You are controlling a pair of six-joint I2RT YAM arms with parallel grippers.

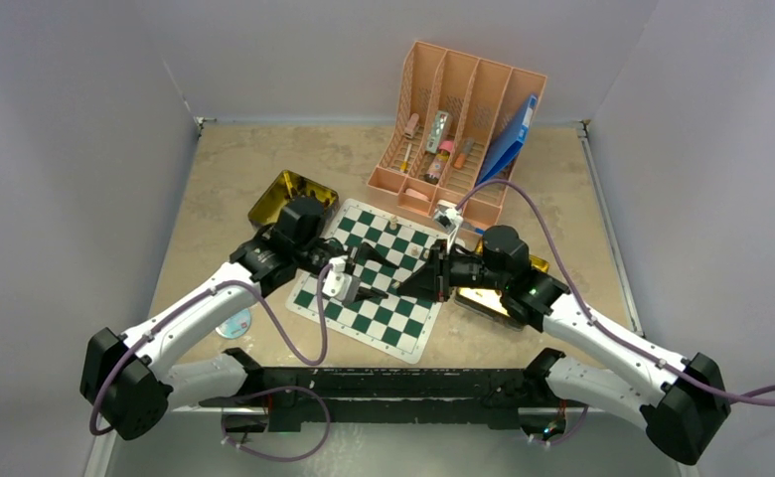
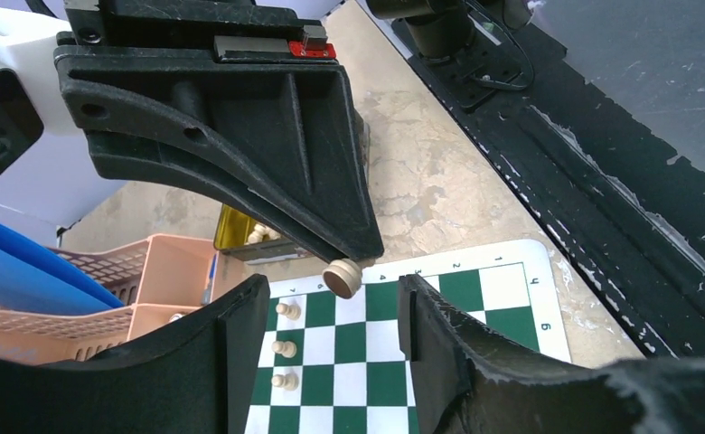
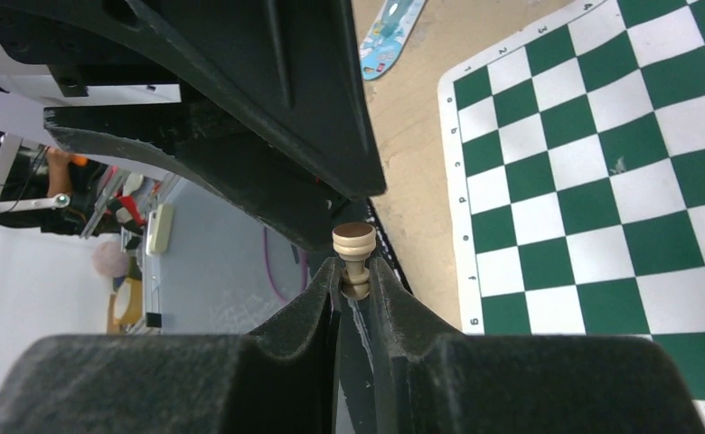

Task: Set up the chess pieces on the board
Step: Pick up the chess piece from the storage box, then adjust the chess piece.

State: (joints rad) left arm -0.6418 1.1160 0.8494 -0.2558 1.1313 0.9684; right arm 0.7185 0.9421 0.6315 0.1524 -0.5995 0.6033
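Right claw [image 3: 354,276] is clenched on a pale tan pawn [image 3: 353,240]: pinched at the head end, round base sticking out past the fingertips, clear of the squares. Left claw [image 2: 333,312] is released, fingers apart with nothing between them, and the pawn sits just beyond its gap, not touching either finger. In the top view both claws meet tip to tip over the middle of the board [image 1: 403,323], left arm coming in from the left and right arm from the right. The board lies flat on the surface [image 1: 225,169], slightly rotated. A row of three pale pawns [image 2: 284,348] stands upright on it toward its far side, each on its own square. One gold tin [image 1: 491,303] sits just right of the board under the right arm; the left wrist view shows pale pieces inside, count unreadable. A second gold tin [image 1: 286,191] sits off the board's far-left corner. A pink divider rack [image 1: 463,109] with small items and a blue folder [image 1: 515,134] stands behind the board, just right of centre.
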